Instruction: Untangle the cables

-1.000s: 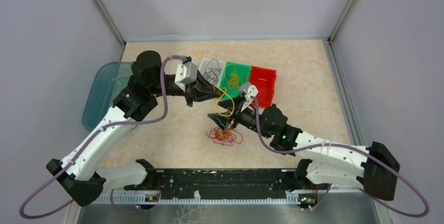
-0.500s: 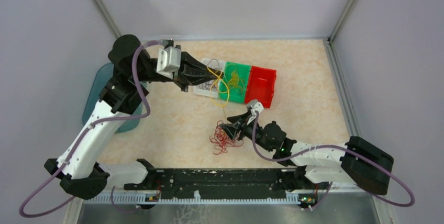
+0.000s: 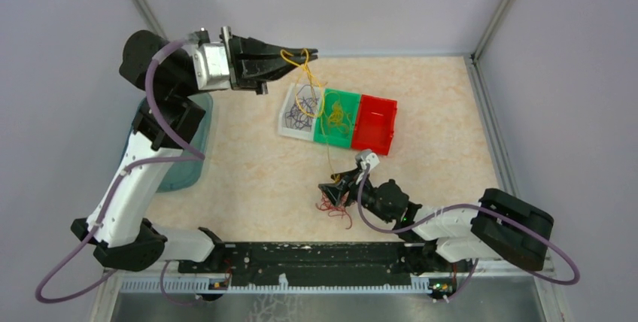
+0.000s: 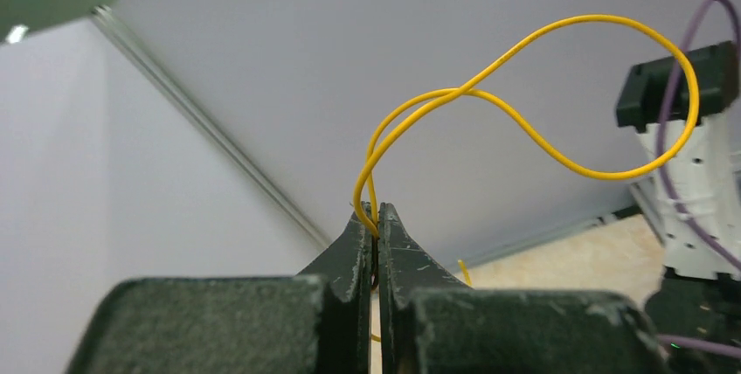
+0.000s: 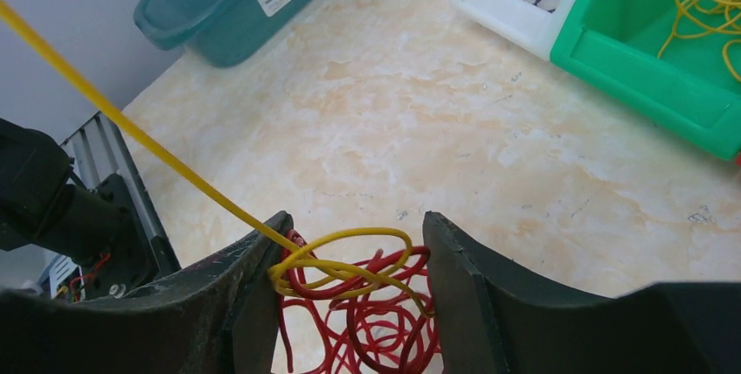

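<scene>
A yellow cable [image 3: 329, 156] stretches from my left gripper [image 3: 310, 53], raised high over the back of the table, down to a red cable tangle [image 3: 335, 206] on the tabletop. In the left wrist view the jaws are shut on the yellow cable [image 4: 594, 17], which loops above the gripper [image 4: 376, 215]. My right gripper [image 3: 329, 190] sits low at the tangle. Its fingers stand open around the red tangle [image 5: 352, 317] and a yellow loop [image 5: 358, 231], which presses on the left finger [image 5: 253, 278].
Three bins stand side by side at the back: a white bin [image 3: 290, 123] with dark cables, a green bin [image 3: 347, 101] with yellow cables, and a red bin [image 3: 378, 123]. A teal basin [image 3: 179, 168] lies at the left edge. The bins also show in the right wrist view as the white bin [image 5: 515, 16] and the green bin [image 5: 647, 68].
My left arm rose, drawing the yellow cable up and taut. My right gripper dropped and slid nearer with the red tangle.
</scene>
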